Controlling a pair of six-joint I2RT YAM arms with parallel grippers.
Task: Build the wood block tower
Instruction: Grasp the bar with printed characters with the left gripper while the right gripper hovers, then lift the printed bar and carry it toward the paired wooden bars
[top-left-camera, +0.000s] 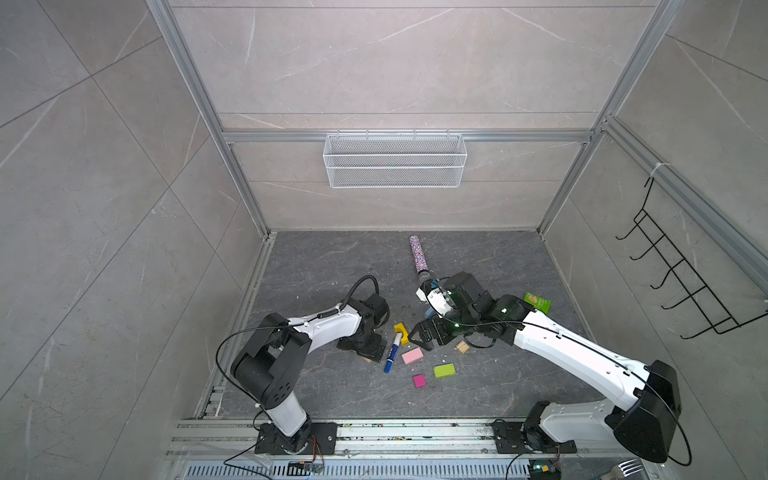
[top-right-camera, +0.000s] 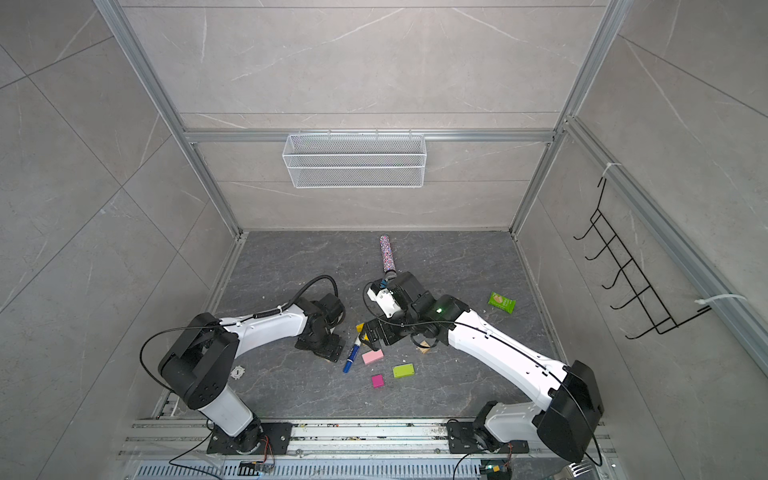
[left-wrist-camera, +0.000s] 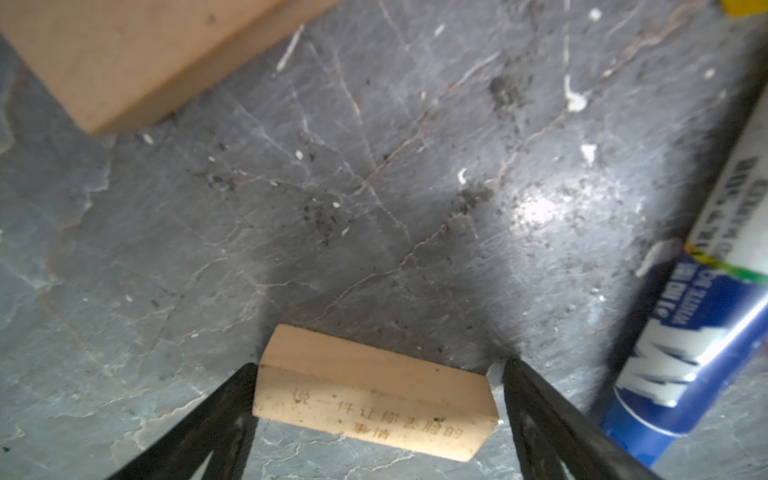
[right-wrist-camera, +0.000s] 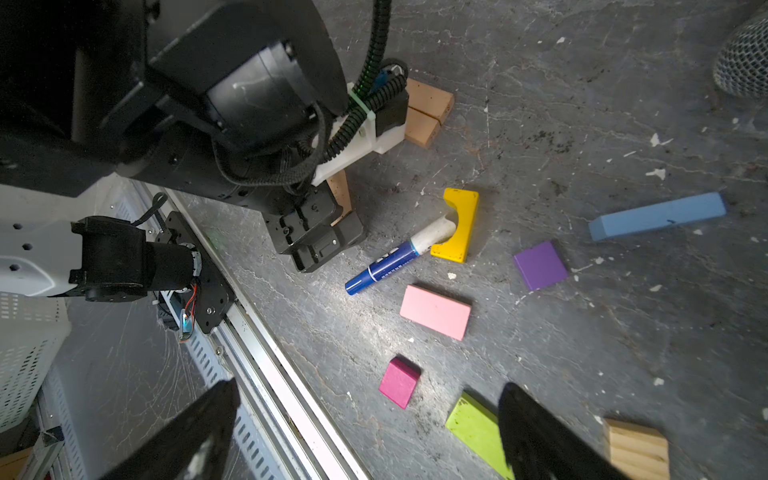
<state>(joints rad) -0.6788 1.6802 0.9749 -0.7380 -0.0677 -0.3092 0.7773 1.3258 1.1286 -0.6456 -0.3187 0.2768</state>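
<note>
My left gripper (left-wrist-camera: 379, 365) is down at the floor, open, with its fingers on either side of a tan bar (left-wrist-camera: 374, 399); one finger touches the bar's end and the other stands a little off. Two more tan bars (right-wrist-camera: 424, 110) lie side by side behind that arm. My right gripper (right-wrist-camera: 370, 386) hangs open and empty above loose wood blocks: pink (right-wrist-camera: 435, 311), magenta (right-wrist-camera: 399, 382), lime-green (right-wrist-camera: 473, 432), purple (right-wrist-camera: 540, 265), a light-blue bar (right-wrist-camera: 656, 215), a yellow arch (right-wrist-camera: 459, 224) and a tan cube (right-wrist-camera: 638, 449). No tower is in view.
A blue-and-white marker pen (top-left-camera: 392, 353) lies with its tip in the arch, close to the left gripper (top-left-camera: 363, 347). A glittery tube (top-left-camera: 417, 255) lies behind the right gripper (top-left-camera: 417, 338), and a green packet (top-left-camera: 537, 301) is at the right. A wire basket (top-left-camera: 395, 160) hangs on the back wall.
</note>
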